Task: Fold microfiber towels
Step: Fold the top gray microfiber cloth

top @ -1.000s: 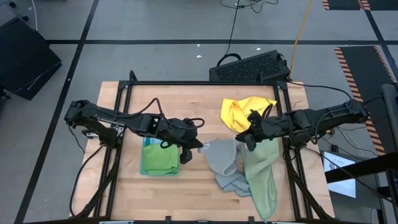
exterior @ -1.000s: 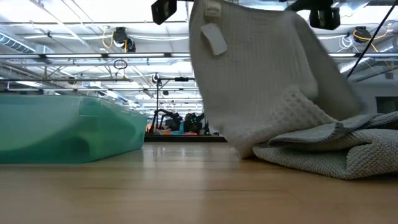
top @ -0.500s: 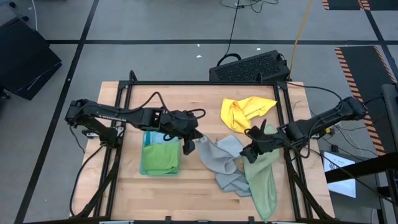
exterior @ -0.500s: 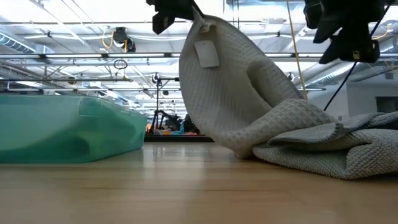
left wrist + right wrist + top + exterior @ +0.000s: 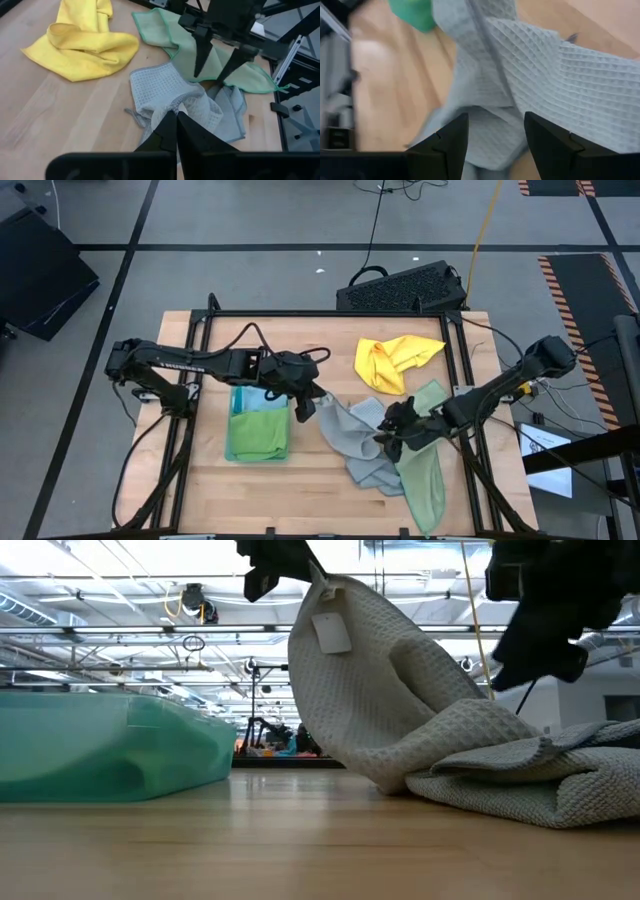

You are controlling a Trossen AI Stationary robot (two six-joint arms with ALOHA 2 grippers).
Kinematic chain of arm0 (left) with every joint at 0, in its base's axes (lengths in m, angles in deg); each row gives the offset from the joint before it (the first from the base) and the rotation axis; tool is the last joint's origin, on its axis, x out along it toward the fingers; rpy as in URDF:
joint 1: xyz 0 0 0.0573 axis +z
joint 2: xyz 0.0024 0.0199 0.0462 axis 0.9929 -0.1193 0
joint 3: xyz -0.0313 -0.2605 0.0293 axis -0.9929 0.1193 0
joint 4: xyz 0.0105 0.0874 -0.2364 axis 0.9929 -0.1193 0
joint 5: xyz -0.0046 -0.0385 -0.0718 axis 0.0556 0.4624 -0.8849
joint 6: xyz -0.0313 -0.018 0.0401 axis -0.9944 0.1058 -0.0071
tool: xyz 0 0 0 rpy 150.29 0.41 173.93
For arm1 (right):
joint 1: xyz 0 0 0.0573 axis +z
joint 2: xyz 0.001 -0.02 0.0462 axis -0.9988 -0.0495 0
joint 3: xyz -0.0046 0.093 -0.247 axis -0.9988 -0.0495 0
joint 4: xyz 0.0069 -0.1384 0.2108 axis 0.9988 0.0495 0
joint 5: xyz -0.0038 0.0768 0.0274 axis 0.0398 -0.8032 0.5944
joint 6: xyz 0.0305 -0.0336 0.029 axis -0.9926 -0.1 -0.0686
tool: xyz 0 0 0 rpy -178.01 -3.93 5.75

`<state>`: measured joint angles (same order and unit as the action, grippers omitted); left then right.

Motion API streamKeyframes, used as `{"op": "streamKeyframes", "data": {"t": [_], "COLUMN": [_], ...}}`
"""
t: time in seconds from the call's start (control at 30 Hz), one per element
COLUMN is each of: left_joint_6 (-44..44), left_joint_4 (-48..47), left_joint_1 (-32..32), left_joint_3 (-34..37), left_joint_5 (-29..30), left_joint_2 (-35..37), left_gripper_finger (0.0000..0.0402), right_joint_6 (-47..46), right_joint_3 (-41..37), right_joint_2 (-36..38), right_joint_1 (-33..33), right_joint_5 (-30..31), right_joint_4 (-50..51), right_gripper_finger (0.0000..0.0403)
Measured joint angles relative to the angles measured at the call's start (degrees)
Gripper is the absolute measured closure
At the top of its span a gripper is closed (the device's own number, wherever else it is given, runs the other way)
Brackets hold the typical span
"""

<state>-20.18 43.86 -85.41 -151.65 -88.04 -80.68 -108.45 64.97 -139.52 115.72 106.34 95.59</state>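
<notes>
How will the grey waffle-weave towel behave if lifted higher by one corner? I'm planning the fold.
Probably floppy: the grey waffle-weave towel drapes in a soft curve from the left pincer, shut on its corner, with the rest heaped on the wooden table. Likely light, since one pinched corner carries the raised part. It may drag rather than slide, judging by its textured weave.

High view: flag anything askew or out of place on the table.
The pale sage green towel hangs over the table's front edge. The grey towel lies crumpled beside it, one corner pinched up by the left hand. The yellow towel is bunched, unfolded.
</notes>
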Motion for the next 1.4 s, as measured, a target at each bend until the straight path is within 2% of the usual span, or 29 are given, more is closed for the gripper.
{"op": "streamKeyframes", "data": {"t": [0.27, 0.47, 0.67, 0.93, 1.13, 1.23, 1.4], "left_joint_6": [-0.10, -0.12, -0.17, -0.38, -1.10, -1.23, -2.03], "left_joint_4": [-2.56, -2.67, -2.67, -2.62, -2.63, -2.65, -2.69], "left_joint_1": [-0.09, -0.09, -0.04, -0.03, 0.00, 0.00, 0.00], "left_joint_3": [0.01, 0.03, 0.03, 0.03, 0.03, 0.03, 0.03], "left_joint_5": [-0.07, 0.03, 0.91, 1.81, 1.86, 1.86, 1.88], "left_joint_2": [0.00, 0.00, 0.00, 0.00, 0.00, 0.00, 0.00], "left_gripper_finger": [0.0398, 0.0398, 0.0395, 0.0394, 0.0393, 0.0394, 0.0395], "right_joint_6": [6.95, 14.08, 24.24, 28.08, 36.75, 40.90, 43.89], "right_joint_3": [0.07, 0.07, -0.46, -5.26, -7.24, -8.42, -10.26], "right_joint_2": [0.97, 3.19, 3.24, 3.22, 3.22, 3.22, 3.19], "right_joint_1": [0.07, 0.07, -0.42, -3.25, -7.06, -9.60, -12.83], "right_joint_5": [0.72, -2.14, -3.50, -4.85, -5.16, -7.82, -9.54], "right_joint_4": [12.74, 22.03, 19.86, 16.79, 12.63, 12.13, 10.42], "right_gripper_finger": [0.0200, 0.0193, 0.0193, 0.0196, 0.0234, 0.0256, 0.0280]}}
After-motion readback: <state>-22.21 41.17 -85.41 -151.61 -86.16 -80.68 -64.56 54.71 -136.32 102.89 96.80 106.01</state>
